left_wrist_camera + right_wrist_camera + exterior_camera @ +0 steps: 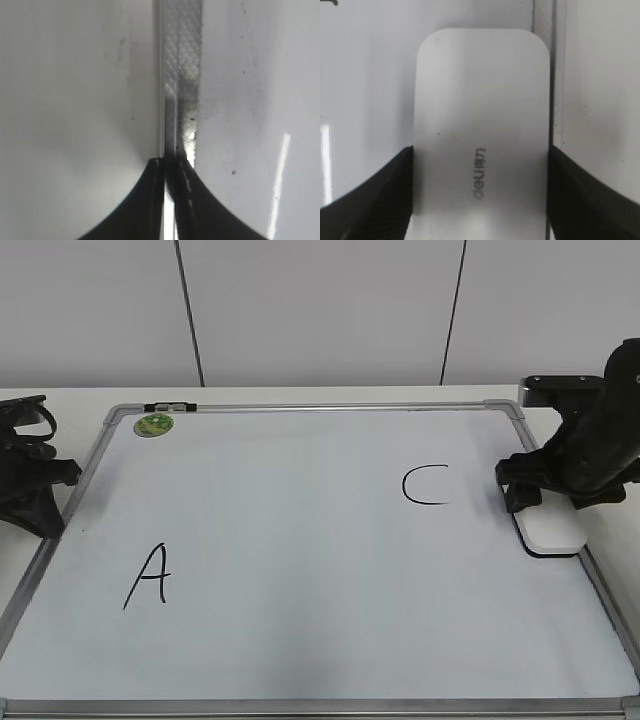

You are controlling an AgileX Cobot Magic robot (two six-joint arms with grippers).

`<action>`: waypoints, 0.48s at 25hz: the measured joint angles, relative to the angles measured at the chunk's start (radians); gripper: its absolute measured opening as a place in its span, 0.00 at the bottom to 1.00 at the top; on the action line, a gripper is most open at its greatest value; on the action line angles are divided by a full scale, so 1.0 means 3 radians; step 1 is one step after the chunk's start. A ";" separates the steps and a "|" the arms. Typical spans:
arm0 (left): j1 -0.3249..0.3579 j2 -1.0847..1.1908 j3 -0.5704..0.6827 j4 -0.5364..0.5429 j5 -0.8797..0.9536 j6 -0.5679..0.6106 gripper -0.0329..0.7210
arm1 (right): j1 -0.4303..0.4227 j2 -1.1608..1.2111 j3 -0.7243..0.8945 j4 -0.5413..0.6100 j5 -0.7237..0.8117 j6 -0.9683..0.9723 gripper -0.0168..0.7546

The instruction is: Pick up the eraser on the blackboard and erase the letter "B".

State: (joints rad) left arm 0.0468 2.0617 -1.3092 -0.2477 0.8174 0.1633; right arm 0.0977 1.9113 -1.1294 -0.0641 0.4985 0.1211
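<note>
The blackboard point(300, 520) lies flat and bears a black "A" point(148, 577) and a black "C" point(425, 486). No letter "B" shows in any view. The white eraser point(555, 535) lies at the board's right edge, right of the "C". My right gripper point(540, 498) is down over it. In the right wrist view the two fingers point(480, 150) touch both long sides of the eraser point(480, 95), whose grey lettering faces up. My left gripper point(68, 475) is shut and empty at the board's left frame; its closed fingertips point(172, 161) sit over the frame strip point(182, 75).
A round green magnet point(154, 424) sits at the board's top left corner, beside a small black clip point(172, 407) on the top frame. The board's right frame point(557, 75) runs just beside the eraser. A white wall stands behind the table.
</note>
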 joint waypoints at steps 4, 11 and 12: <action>0.0000 0.0000 0.0000 0.0000 0.0000 0.0000 0.06 | 0.0000 0.0012 0.0000 0.0000 0.0000 0.0000 0.81; 0.0000 0.0000 0.0000 0.0000 0.0000 0.0000 0.06 | 0.0000 0.0025 -0.0140 0.0000 0.0161 0.0000 0.84; 0.0000 0.0000 0.0000 0.0000 0.0000 0.0000 0.06 | 0.0000 0.0019 -0.0185 0.0000 0.0190 0.0000 0.83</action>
State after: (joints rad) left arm 0.0468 2.0617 -1.3092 -0.2477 0.8174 0.1633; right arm 0.0977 1.9171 -1.1847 -0.0641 0.5556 0.1211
